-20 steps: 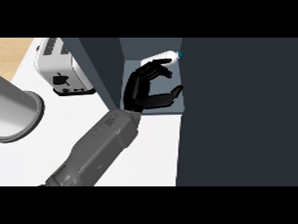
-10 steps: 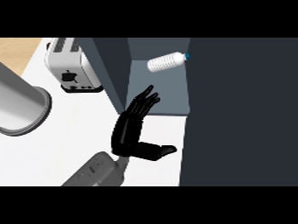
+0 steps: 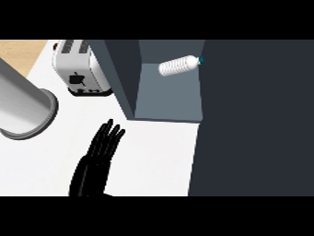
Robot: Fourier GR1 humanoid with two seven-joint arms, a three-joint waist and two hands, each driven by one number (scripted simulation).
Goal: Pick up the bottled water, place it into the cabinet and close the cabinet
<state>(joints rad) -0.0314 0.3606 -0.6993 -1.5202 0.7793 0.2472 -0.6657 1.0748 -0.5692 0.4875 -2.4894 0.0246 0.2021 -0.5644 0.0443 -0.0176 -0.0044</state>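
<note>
Released and straight-fingered at lower centre, our hand [image 3: 99, 159] should swing the dark cabinet door [image 3: 261, 120] shut without nudging the bottled water [image 3: 178, 66] lying inside.

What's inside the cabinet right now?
The bottled water lies on its side inside the open cabinet, near the back, cap toward the right. The dark door panel covers the cabinet's right part, so anything there is hidden.
</note>
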